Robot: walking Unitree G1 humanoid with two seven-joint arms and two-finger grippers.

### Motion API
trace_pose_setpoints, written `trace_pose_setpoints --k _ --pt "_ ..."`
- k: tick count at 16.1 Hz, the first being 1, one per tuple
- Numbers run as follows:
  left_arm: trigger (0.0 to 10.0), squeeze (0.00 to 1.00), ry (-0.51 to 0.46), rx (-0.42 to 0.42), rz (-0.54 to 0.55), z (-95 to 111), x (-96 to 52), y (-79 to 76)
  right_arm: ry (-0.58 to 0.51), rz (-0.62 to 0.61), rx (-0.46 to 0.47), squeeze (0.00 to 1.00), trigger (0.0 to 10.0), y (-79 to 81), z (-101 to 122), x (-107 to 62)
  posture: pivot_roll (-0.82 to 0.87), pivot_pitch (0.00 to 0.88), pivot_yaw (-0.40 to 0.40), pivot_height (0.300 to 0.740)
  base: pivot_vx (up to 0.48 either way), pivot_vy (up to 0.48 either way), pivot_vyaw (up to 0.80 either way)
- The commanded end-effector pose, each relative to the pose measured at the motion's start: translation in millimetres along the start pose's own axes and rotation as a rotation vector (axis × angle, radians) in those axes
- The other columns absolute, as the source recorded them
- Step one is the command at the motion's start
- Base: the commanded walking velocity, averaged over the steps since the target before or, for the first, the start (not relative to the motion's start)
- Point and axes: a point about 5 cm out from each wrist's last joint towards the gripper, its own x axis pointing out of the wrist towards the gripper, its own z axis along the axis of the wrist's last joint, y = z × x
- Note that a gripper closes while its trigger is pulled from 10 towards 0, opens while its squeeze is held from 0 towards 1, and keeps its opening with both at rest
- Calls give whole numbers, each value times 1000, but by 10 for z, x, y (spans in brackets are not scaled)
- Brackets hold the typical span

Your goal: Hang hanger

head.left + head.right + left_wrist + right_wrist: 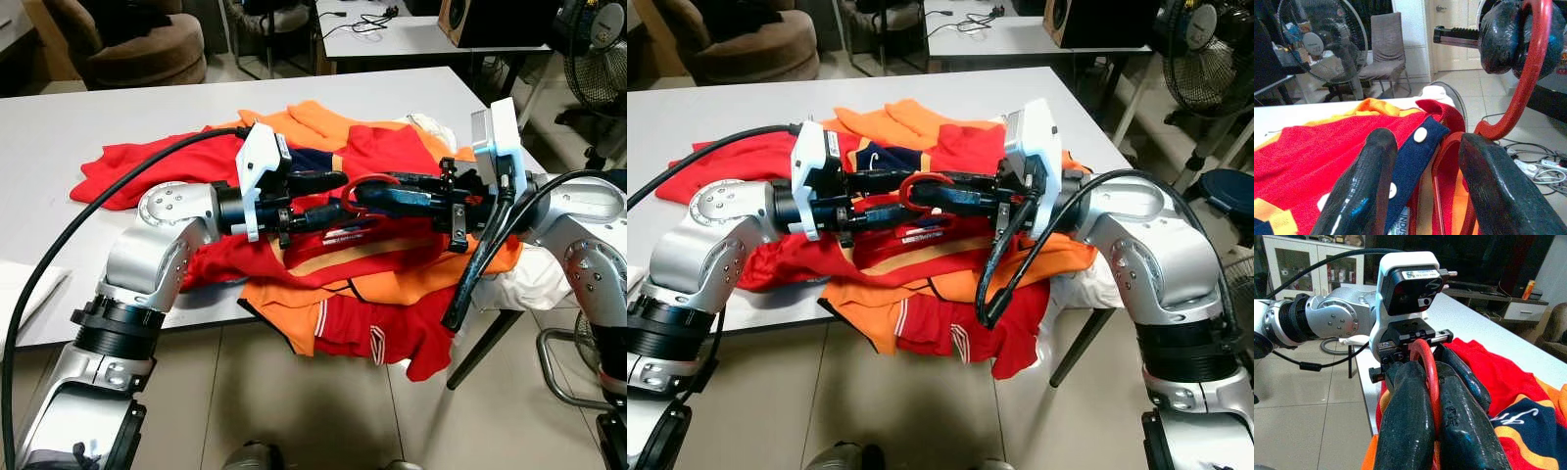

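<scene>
The red hanger's hook (359,189) stands up from a pile of red and orange clothes (392,284) on the white table (118,108). My right gripper (380,198) comes in from the right and is shut on that hook (1425,360), its fingers pinching the red rod. Facing it from the left, my left gripper (340,196) is open; its fingers (1371,171) straddle a navy collar with white buttons (1413,156) and the lower part of the hanger (1442,161). The two grippers' tips nearly meet. The hanger's body lies hidden in the clothes.
Clothes hang over the table's front edge (196,313). A second table (411,39) and a brown armchair (137,44) stand behind. A standing fan (600,54) and a dark stool (1227,186) are on the right. Tiled floor lies in front.
</scene>
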Motion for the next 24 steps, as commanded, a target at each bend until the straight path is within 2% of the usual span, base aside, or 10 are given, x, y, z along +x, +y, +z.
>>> trace_pose_setpoints --k 1,4,5,6,8,9,10,22,23,24 --pt "10000 0 36 -21 -6 -62 -26 10 -12 24 -48 0 0 26 96 32 -178 66 58 740 0 0 0" --pt "10000 0 30 -33 64 0 -172 177 -5 19 -55 0 0 24 95 24 -183 67 59 740 0 0 0" --pt "10000 63 30 -55 44 19 -204 169 -5 16 -56 0 0 21 95 22 -182 67 60 740 0 0 0" --pt "10000 1000 28 -80 20 24 -211 138 -3 13 -58 0 0 19 93 20 -180 67 61 740 0 0 0" --pt "10000 1000 44 -81 -32 20 -217 34 1 7 -64 0 0 10 85 23 -180 70 61 740 0 0 0" --pt "10000 812 53 -90 -69 16 -223 -36 2 3 -67 0 0 5 84 21 -179 69 59 740 0 0 0" --pt "10000 0 51 -106 -101 22 -215 -97 1 1 -67 0 0 3 85 20 -179 69 59 740 0 0 0" --pt "9608 0 2 -114 -13 -118 167 -252 -7 14 -76 0 0 10 63 83 -170 56 57 740 0 0 0" --pt "2902 0 5 -115 0 -131 175 -237 -8 15 -77 0 0 8 62 87 -170 54 57 740 0 0 0" --pt "2902 0 7 -112 7 -136 179 -229 -8 15 -77 0 0 7 62 89 -171 54 56 740 0 0 0"
